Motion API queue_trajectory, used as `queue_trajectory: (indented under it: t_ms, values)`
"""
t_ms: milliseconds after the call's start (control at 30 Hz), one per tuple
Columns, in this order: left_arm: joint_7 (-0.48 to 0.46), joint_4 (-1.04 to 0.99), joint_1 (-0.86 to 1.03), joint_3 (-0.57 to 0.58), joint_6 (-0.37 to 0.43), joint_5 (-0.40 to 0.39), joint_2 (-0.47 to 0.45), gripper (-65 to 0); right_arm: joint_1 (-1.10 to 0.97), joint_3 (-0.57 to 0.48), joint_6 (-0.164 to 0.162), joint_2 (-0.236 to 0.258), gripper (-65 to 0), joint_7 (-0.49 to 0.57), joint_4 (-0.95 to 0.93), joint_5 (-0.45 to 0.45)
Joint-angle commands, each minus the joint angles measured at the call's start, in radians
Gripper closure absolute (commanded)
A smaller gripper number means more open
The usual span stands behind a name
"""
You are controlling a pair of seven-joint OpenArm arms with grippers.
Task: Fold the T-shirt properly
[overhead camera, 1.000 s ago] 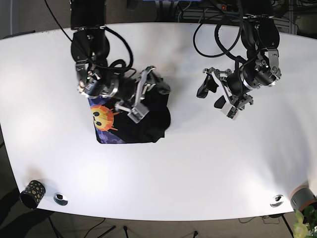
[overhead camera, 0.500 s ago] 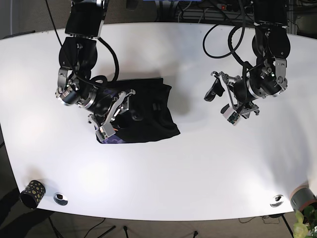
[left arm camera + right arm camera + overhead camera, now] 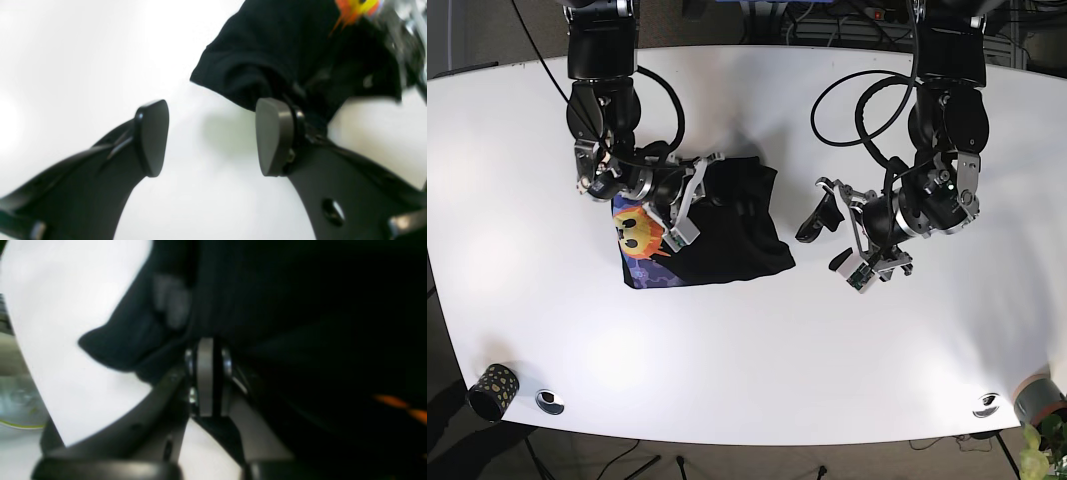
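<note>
1. Your surface is a white desk [image 3: 757, 360], bare across most of its top, with a dotted cup [image 3: 493, 391] at its near left corner.
2. The shirt [image 3: 727, 235] lies toward the desk's left half, nearer the far edge: a dark, roughly squared bundle with its orange-and-yellow print [image 3: 635, 232] showing on the left side. It looks mostly folded, though the right edge is still lumpy.
3. Your right gripper [image 3: 685, 205] sits on the shirt's upper part. In the right wrist view its pads are pressed together with dark cloth bunched around them, so it seems to be pinching a layer, probably to drag that flap over.
4. Your left gripper [image 3: 210, 136] is spread wide, holding nothing, hovering just off the shirt's right corner. That placing suits coming in to tidy or pin that loose edge.
</note>
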Motion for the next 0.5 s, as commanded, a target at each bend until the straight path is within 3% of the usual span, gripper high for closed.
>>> queue_trajectory:
  t_ms: [0,167,300,467]
  values:
    - [-0.009,-0.011,-0.032,-0.004,-0.003,0.054,0.040,-38.3,0.002,0.014,0.010,0.005,-3.3,0.035,0.022,0.024]
    - [-0.012,-0.016,-0.041,0.103,-0.003,0.146,0.060,-38.3,0.001,0.168,0.010,0.008,-3.3,0.006,0.103,0.027]
    - [-0.072,-0.014,-0.039,0.217,-0.003,0.194,0.060,-38.3,0.048,0.311,0.010,0.010,-3.3,-0.045,0.134,0.024]
    - [-0.151,-0.033,-0.036,0.355,-0.001,0.295,0.104,-38.3,0.137,0.372,0.010,0.073,-3.3,-0.062,0.059,0.021]
